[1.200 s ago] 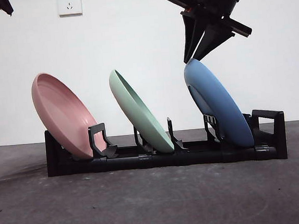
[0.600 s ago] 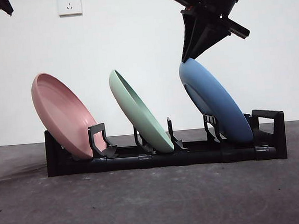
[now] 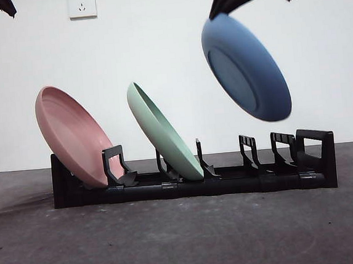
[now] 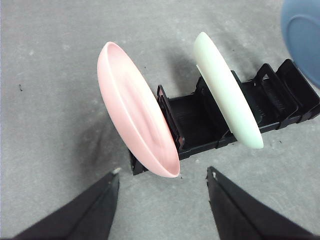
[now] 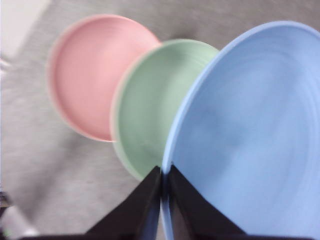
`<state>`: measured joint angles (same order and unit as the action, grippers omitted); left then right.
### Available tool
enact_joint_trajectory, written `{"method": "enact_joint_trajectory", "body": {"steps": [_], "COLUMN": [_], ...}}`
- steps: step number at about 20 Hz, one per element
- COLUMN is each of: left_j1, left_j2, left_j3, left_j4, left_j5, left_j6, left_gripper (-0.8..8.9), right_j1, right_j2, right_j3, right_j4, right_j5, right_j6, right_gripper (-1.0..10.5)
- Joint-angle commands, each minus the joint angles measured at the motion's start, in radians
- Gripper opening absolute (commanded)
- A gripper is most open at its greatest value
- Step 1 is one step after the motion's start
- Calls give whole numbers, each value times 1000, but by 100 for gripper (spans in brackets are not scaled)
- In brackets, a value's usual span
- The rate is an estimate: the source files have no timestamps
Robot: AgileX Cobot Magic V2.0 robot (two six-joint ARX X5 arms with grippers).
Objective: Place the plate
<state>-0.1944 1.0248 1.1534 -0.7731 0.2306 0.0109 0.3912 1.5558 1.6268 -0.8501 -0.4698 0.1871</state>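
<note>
Right gripper point(image 5: 162, 177) | clamped on blue plate point(image 3: 245, 67) rim | plate tilted, clear above rack point(image 3: 193, 183) | left gripper point(image 4: 162, 175) wide apart, holding nothing

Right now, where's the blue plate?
In the front view the blue plate hangs tilted in the air, clear of the black dish rack, above its vacant right-end slots and right of the green plate. The right claw grips its rim.

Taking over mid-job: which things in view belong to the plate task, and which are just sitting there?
In play: blue plate, clamped at its rim by right gripper, lifted clear of black rack.

Bystanders: pink plate, green plate, both slotted; left gripper, open, waiting.
</note>
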Motion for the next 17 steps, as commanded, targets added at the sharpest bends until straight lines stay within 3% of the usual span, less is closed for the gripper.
{"method": "enact_joint_trajectory", "body": {"steps": [1, 5, 9, 12, 17], "left_j1": [-2, -2, -2, -2, -2], "left_j2": [8, 8, 8, 8, 8], "left_j3": [24, 24, 24, 24, 24], "left_j4": [13, 13, 13, 13, 13], "left_j5": [-2, -2, -2, -2, -2], "left_j6": [-1, -1, -1, -1, -1], "left_gripper": [282, 282, 282, 282, 282], "right_j1": [21, 96, 260, 417, 691], "right_j2": [-50, -159, -259, -328, -445], "right_j3": [26, 25, 15, -37, -253], "right_j4": [8, -23, -77, -56, 45], "right_j5": [-22, 21, 274, 416, 648], "right_j6": [-17, -37, -70, -75, -71], "right_gripper": [16, 16, 16, 16, 16]}}
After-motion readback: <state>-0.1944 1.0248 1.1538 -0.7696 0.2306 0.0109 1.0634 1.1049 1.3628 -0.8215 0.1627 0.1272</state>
